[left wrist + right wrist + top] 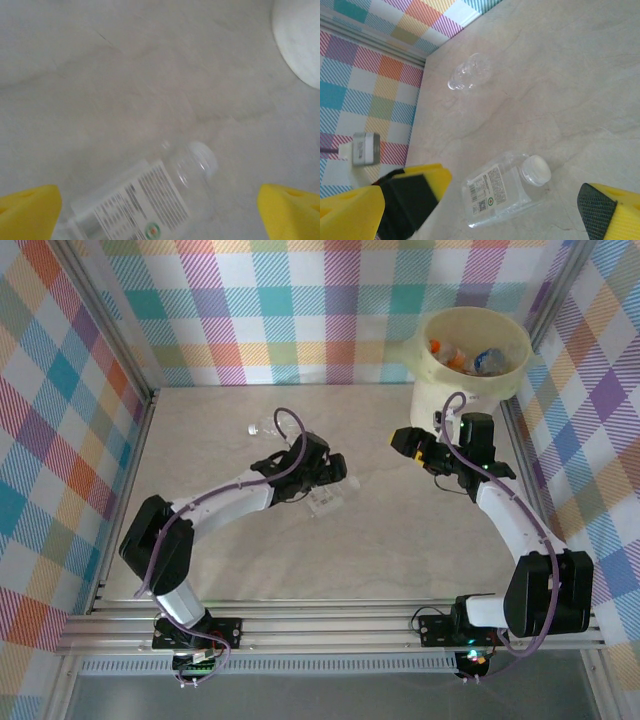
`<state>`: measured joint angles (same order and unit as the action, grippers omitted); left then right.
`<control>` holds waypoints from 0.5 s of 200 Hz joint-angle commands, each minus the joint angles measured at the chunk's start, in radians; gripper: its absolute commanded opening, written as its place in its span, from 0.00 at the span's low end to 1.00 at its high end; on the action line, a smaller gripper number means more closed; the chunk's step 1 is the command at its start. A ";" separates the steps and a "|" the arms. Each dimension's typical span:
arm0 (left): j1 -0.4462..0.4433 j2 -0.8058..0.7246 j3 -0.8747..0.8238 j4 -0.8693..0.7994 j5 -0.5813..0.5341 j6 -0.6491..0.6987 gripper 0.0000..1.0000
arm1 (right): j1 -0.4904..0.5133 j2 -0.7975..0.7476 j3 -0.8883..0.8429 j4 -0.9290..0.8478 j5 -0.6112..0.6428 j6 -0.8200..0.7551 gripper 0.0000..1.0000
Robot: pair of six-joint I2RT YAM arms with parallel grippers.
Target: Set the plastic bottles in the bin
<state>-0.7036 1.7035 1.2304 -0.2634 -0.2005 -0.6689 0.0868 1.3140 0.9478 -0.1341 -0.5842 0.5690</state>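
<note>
Pick-up step in hand: the left gripper (330,483) is hovering wide open over a white-capped plastic bottle (325,502) lying on its side mid-table, yellow fingers (27,212) straddling it, not yet closed; next move is likely calling for lowering and clamping on the body; the right gripper (408,445) is hanging open and empty just near of the bin (440,380), far right; a crushed clear bottle (262,428) is lying far left.

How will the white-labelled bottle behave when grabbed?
The labelled bottle looks empty, so probably light and easily nudged. Its thin clear walls may buckle under a squeeze. Lying on its side on the smooth table, it could slide or roll.
</note>
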 commanded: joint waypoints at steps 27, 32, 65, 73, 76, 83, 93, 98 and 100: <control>0.046 0.123 0.035 -0.023 0.143 0.036 1.00 | 0.010 -0.034 -0.025 -0.020 0.017 0.002 1.00; 0.046 0.131 0.035 -0.023 0.158 0.035 1.00 | 0.010 -0.034 -0.026 -0.020 0.018 0.001 1.00; 0.044 0.113 -0.021 0.058 0.241 -0.002 1.00 | 0.010 -0.029 -0.032 -0.020 0.014 0.002 1.00; 0.044 0.098 -0.050 0.098 0.272 -0.018 1.00 | 0.011 -0.027 -0.035 -0.022 0.013 0.003 1.00; 0.044 0.092 -0.060 0.112 0.284 -0.023 1.00 | 0.011 -0.026 -0.035 -0.023 0.012 0.002 1.00; 0.040 0.081 -0.080 0.138 0.304 -0.038 1.00 | 0.010 -0.024 -0.038 -0.024 0.012 0.001 1.00; 0.034 0.070 -0.101 0.164 0.328 -0.059 1.00 | 0.011 -0.022 -0.042 -0.024 0.011 0.001 1.00; 0.028 0.067 -0.110 0.172 0.340 -0.068 1.00 | 0.011 -0.020 -0.044 -0.024 0.011 0.002 1.00; 0.026 0.067 -0.111 0.175 0.342 -0.072 1.00 | 0.011 -0.019 -0.044 -0.025 0.011 0.002 1.00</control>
<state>-0.6540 1.8164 1.1728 -0.1631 0.0296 -0.6823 0.0925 1.3064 0.9218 -0.1463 -0.5682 0.5690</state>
